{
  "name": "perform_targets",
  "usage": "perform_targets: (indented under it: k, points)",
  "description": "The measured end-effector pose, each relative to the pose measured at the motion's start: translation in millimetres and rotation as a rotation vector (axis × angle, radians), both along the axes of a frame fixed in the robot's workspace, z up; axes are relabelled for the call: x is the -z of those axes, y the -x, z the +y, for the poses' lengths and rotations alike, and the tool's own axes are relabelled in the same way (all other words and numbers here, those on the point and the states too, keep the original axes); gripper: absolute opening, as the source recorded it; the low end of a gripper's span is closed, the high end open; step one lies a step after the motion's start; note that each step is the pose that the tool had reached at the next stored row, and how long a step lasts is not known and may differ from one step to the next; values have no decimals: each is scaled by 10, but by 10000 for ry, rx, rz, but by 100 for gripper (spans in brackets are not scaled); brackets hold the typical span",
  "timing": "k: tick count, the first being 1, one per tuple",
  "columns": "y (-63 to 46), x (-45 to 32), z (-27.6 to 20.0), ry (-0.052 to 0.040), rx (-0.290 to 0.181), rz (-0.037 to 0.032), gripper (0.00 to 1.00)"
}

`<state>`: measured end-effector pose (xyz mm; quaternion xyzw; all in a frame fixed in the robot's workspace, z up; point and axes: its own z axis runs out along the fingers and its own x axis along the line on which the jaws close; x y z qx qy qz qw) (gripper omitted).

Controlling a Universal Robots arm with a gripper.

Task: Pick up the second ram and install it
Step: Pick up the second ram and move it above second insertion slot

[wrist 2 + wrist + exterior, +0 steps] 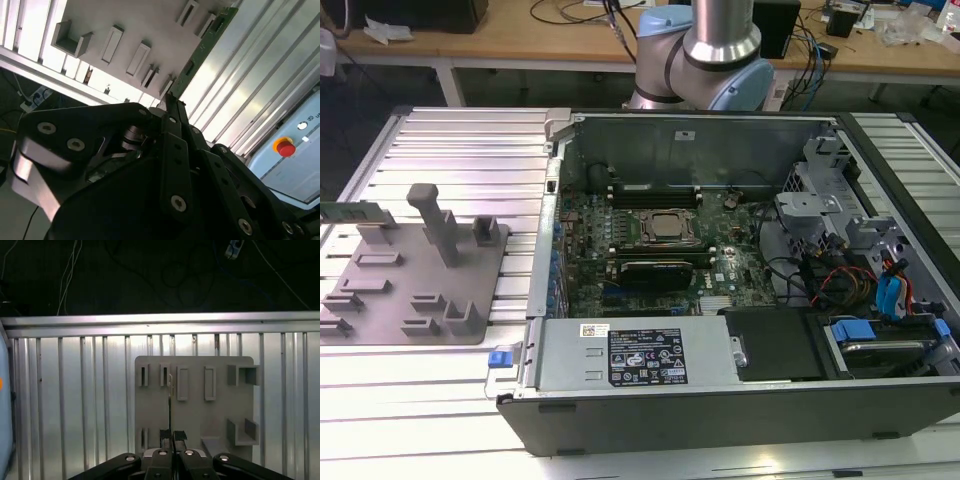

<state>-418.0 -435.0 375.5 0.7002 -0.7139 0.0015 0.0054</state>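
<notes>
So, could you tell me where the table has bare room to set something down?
Bare ribbed table lies beyond the grey holder tray and in front of it, at the exterior view's lower left. Crowded: the tray itself, with the second ram held above it, and the open case.

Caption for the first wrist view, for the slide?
Pincer holding the second ram edge-on above the grey holder tray.

I see the long, flat green circuit-board stick (355,212) held on edge in my gripper above the grey plastic holder tray (470,300).

second ram (358,212), one end off-frame
</notes>
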Motion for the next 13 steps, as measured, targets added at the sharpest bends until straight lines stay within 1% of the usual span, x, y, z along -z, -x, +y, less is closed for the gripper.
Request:
perform_targets:
  k: [2, 3, 8, 10, 13]
  points:
    - [0, -47, 3, 2, 1, 0, 9]
    - [0, -88, 5, 4, 1, 0, 9]
    - [0, -213, 7, 6, 1, 0, 9]
    - [0, -242, 8, 7, 1, 0, 9]
    - [0, -319, 13, 21, 1, 0, 9]
